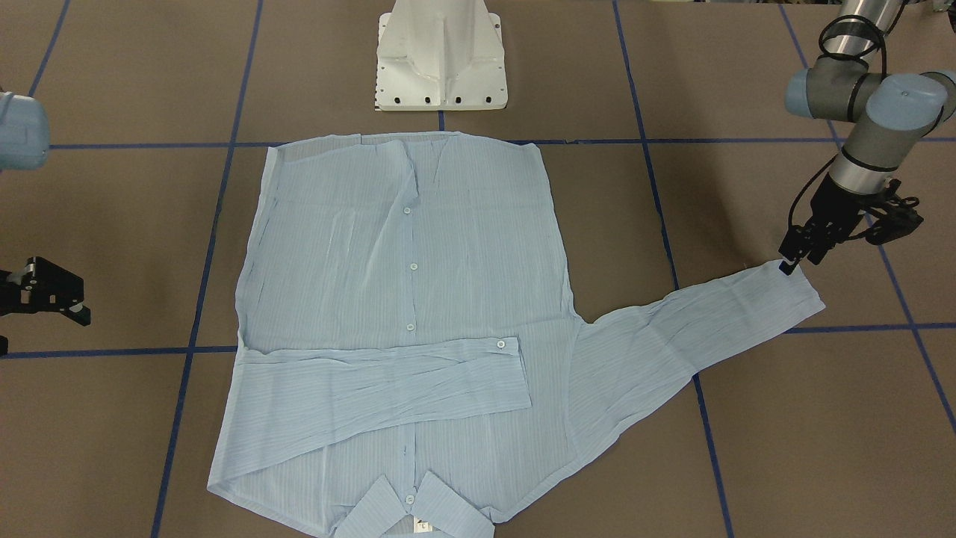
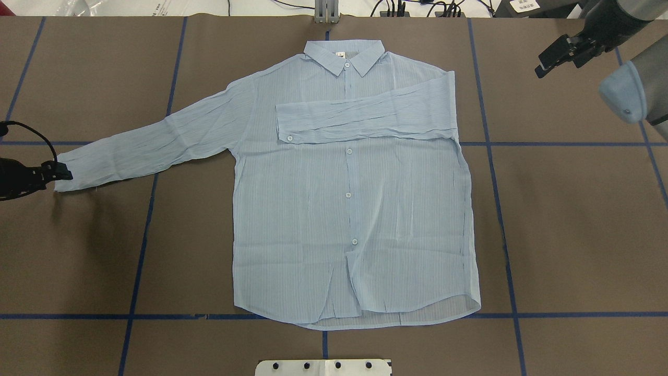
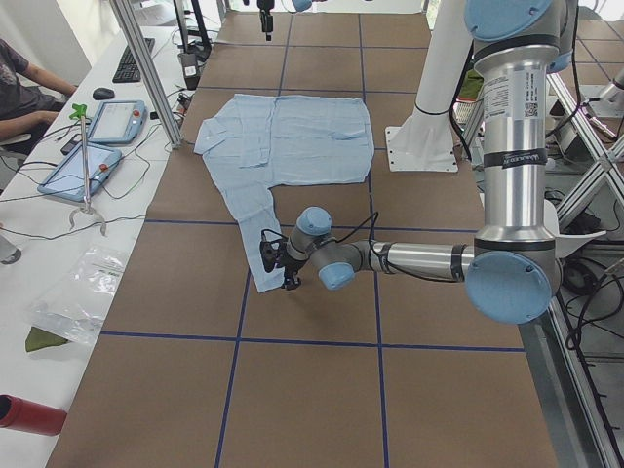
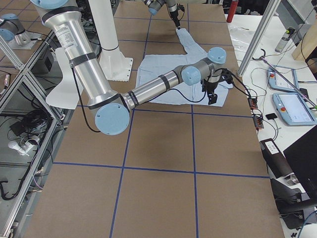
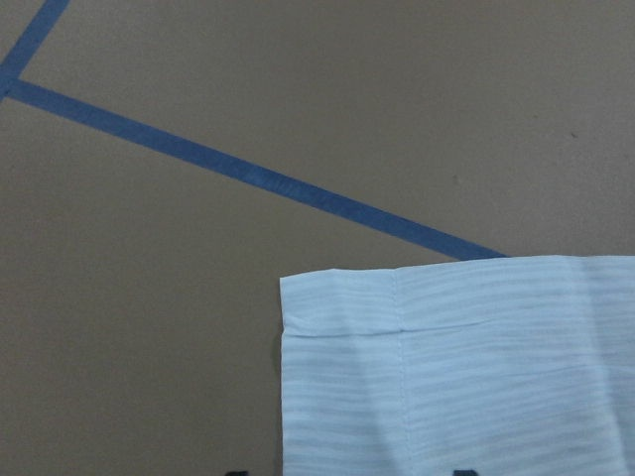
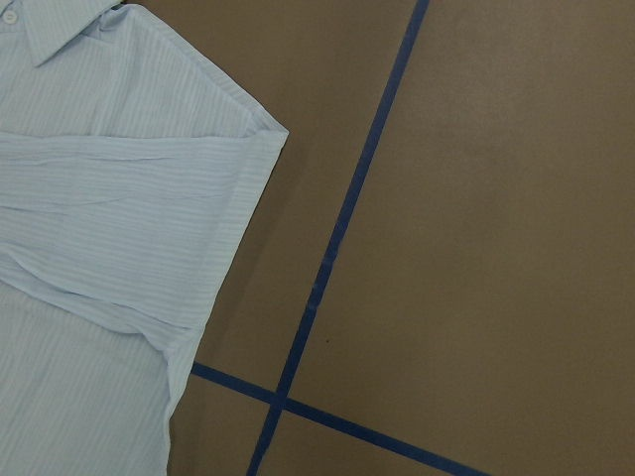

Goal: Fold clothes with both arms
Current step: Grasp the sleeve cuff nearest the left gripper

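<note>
The light blue shirt (image 2: pixel 349 209) lies flat and face up on the brown table, its collar on the side far from the robot's base. One sleeve (image 2: pixel 365 120) is folded across the chest. The other sleeve (image 2: pixel 151 143) stretches out towards my left side. My left gripper (image 2: pixel 61 172) (image 1: pixel 793 261) is low at that sleeve's cuff. In the left wrist view the cuff (image 5: pixel 466 377) lies between two fingertips that are set well apart, so the gripper is open. My right gripper (image 2: pixel 553 56) (image 1: pixel 63 295) hangs open and empty above bare table, beyond the folded sleeve's shoulder (image 6: pixel 248 129).
Blue tape lines (image 2: pixel 496 209) cross the brown table in a grid. The white pedestal base (image 1: pixel 441 60) stands at the near edge behind the shirt's hem. A side bench holds tablets (image 3: pixel 117 122) and cables, and a person (image 3: pixel 24 83) sits there.
</note>
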`<state>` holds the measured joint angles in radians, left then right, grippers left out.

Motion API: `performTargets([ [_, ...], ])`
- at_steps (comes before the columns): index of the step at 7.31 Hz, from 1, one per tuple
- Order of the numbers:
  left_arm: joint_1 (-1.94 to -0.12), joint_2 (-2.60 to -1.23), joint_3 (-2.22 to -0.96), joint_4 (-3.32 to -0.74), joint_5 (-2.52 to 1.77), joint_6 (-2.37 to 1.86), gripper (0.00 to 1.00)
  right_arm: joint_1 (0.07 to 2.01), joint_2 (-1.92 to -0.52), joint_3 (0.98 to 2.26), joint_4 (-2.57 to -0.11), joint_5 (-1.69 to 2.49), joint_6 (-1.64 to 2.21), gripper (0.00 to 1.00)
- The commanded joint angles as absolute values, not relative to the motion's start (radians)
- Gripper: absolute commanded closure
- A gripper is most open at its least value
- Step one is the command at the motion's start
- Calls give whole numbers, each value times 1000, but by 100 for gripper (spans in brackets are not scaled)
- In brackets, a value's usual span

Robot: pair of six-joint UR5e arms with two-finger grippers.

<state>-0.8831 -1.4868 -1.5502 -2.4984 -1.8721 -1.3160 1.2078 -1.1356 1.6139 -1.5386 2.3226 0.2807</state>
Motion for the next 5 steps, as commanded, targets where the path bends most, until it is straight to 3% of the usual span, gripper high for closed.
performTargets([
  [1,-882,-1486,-1543,-2496,-1870,-1316,37,1201,-1137,1612,-1539,2321,281,0],
  [5,-865,-1486,-1540,-2494,-1870,-1315,44,1198,-1135,1612,-1539,2319,281,0],
])
